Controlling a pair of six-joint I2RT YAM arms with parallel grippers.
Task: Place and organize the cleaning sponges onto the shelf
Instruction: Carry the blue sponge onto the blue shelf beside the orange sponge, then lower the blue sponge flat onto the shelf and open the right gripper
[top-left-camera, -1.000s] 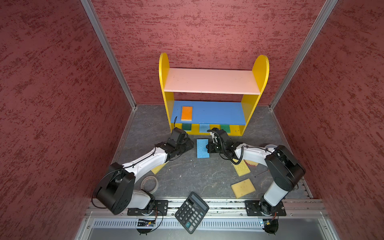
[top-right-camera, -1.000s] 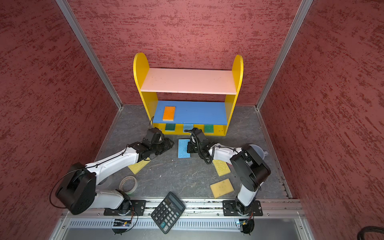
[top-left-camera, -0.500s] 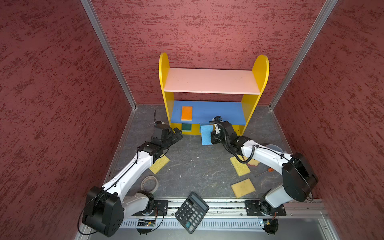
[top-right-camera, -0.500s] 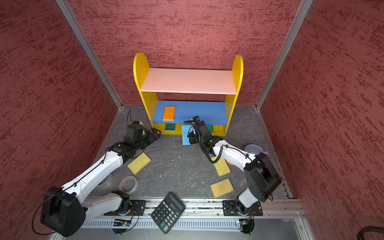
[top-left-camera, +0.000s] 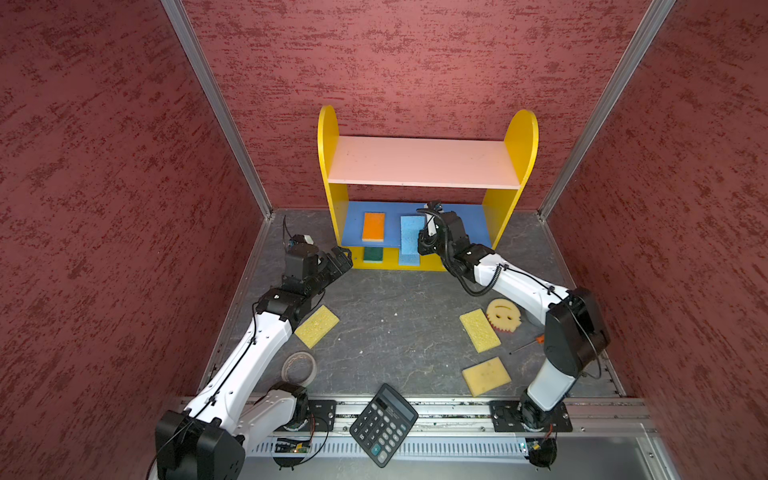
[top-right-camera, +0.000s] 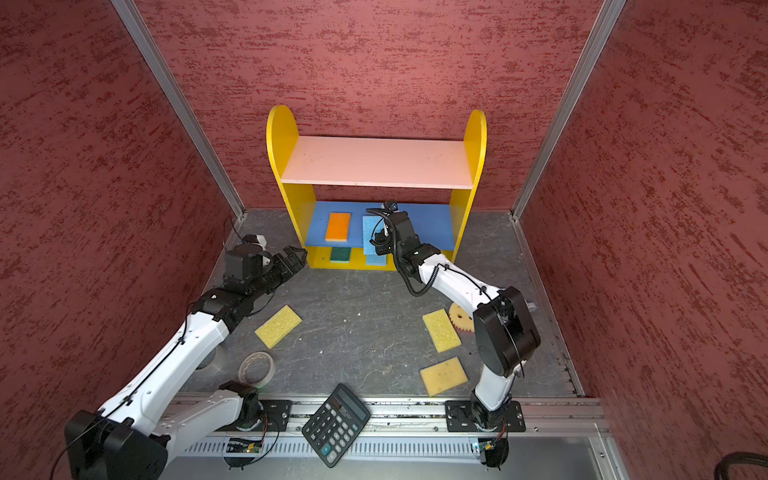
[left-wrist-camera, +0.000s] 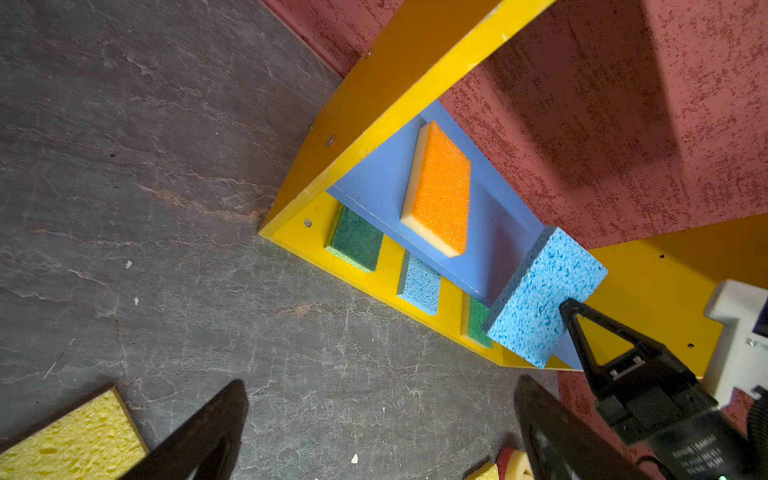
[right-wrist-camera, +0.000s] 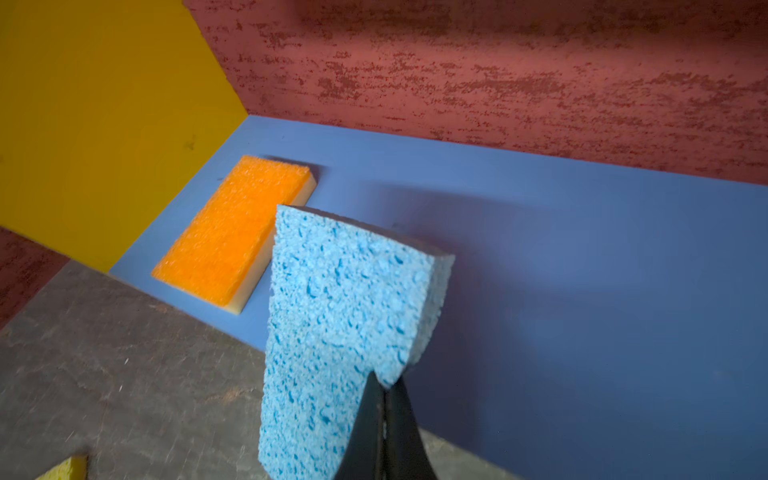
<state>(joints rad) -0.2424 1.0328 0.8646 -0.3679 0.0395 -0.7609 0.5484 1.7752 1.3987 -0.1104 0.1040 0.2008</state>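
A blue sponge (right-wrist-camera: 345, 324) is pinched by the clenched right gripper (right-wrist-camera: 384, 382) and held tilted over the blue middle board of the shelf (top-left-camera: 424, 166), just beside the orange sponge (top-left-camera: 373, 226); the left gripper (top-left-camera: 341, 257) is spread wide, empty, near the shelf's left panel

both top views look steeply down from high at the near side, sharing the whole scene. both wrist views sit close to the yellow-sided three-tier shelf (top-left-camera: 424, 164), sharing its flat orange foam sponge (left-wrist-camera: 440, 189).

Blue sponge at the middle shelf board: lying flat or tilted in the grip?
Tilted, held. The right gripper, fingers shut, pinches the blue sponge by a long edge; it overhangs the blue board's front edge.
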